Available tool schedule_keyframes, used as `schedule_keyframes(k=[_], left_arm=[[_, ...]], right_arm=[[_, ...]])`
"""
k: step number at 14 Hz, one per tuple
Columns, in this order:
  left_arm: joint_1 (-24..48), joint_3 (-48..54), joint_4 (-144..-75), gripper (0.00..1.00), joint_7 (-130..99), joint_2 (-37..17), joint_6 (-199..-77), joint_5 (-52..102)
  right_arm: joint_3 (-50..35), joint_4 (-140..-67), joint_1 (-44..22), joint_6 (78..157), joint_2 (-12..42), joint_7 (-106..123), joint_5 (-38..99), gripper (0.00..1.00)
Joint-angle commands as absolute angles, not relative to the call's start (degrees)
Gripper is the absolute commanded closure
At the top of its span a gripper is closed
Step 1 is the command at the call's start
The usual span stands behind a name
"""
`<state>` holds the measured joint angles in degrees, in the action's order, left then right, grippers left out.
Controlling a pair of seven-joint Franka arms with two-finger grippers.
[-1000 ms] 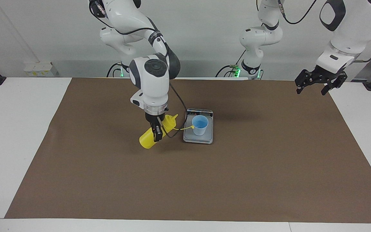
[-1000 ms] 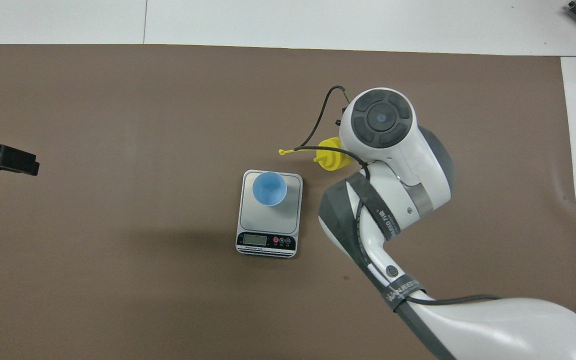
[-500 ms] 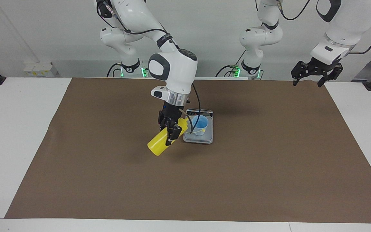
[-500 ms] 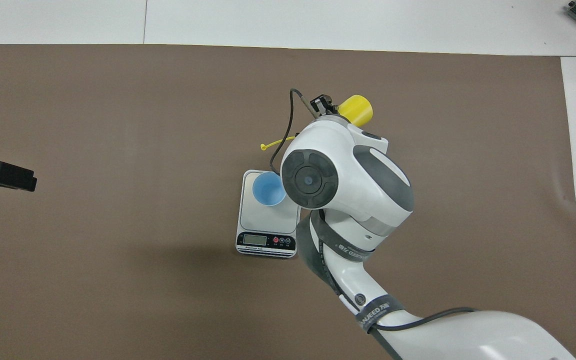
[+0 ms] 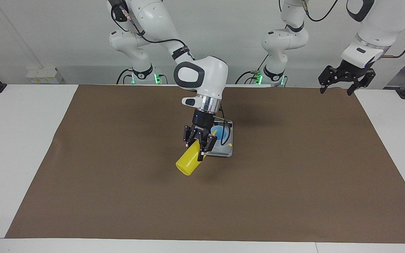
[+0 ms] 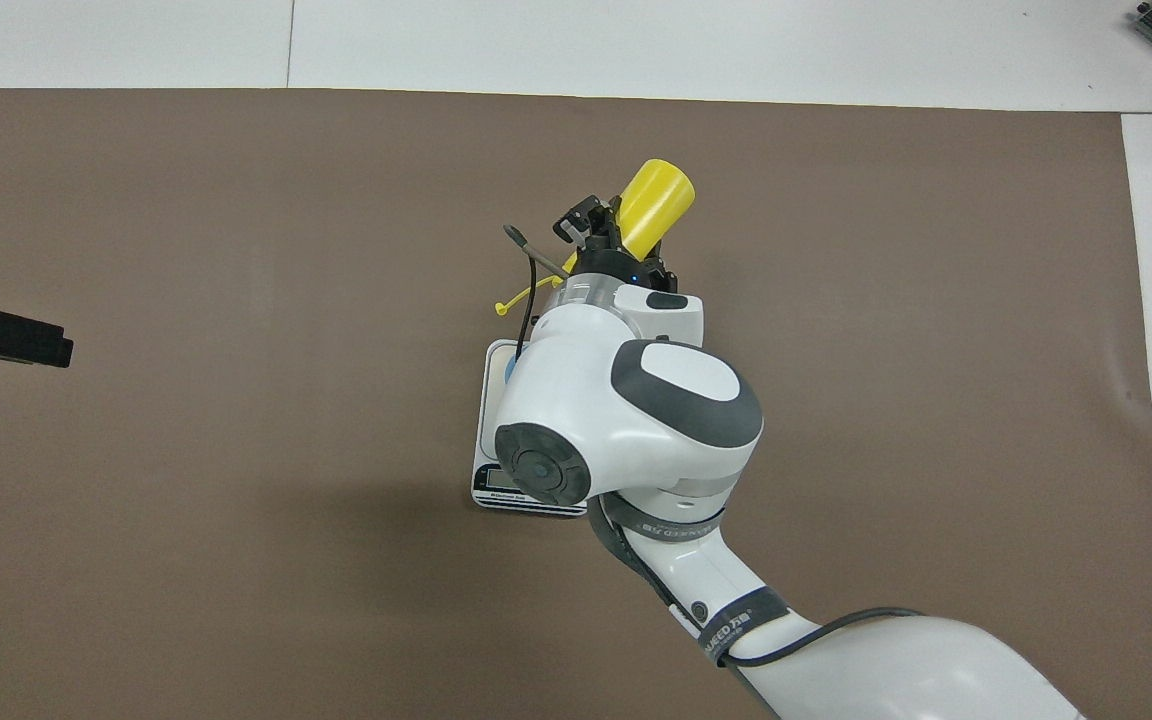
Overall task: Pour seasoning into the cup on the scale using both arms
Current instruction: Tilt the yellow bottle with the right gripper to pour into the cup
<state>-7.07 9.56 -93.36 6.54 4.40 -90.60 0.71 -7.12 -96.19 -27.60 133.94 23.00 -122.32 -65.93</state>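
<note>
Here the right gripper (image 5: 199, 144) is clamping the yellow squeeze bottle (image 5: 190, 161) near its capped end and tipping it, base up and nozzle down, over the blue cup (image 5: 221, 134) sitting on the kitchen scale (image 5: 222, 151). Because the gripper itself is hiding the nozzle, I am judging that seasoning may be missing the rim and landing on the weighing plate, or the dangling tethered cap (image 6: 503, 307) may be nudging the light cup over. The left gripper (image 5: 342, 80) is waiting with fingers spread, over the mat's edge at the left arm's end of the table.
</note>
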Motion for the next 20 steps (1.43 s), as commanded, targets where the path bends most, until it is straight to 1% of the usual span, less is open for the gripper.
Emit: schedule_keyframes(k=[1,3,6,14,18,19,20], left_arm=[[-7.6,9.7,-94.0,0.00,6.5,4.0,-92.1,1.7],[-7.4,9.7,-94.2,0.00,6.6,4.0,-91.7,1.5],[-7.2,9.7,-94.8,0.00,6.8,4.4,-91.5,1.4],[-6.9,9.7,-95.4,0.00,6.9,4.7,-91.9,1.4],[-6.9,9.7,-95.4,0.00,6.9,4.7,-91.9,1.4],[-6.9,9.7,-95.4,0.00,6.9,4.7,-91.9,1.4],[-6.8,9.7,-95.4,0.00,6.9,4.7,-91.9,1.4]], right_arm=[[-7.1,-96.9,-27.9,134.9,23.9,-128.2,-78.1,1.00],[-7.1,-98.3,-28.0,134.4,23.8,-131.6,-84.0,1.00],[-7.0,-98.8,-30.8,131.9,23.6,-133.7,-85.1,1.00],[-7.0,-98.7,-31.2,131.3,23.5,-134.7,-86.3,1.00],[-7.2,-97.7,-30.2,132.5,23.5,-134.5,-85.0,1.00],[-7.3,-97.6,-29.5,133.3,23.2,-134.3,-83.7,1.00],[-7.3,-97.6,-28.7,135.8,22.3,-134.0,-81.3,1.00]])
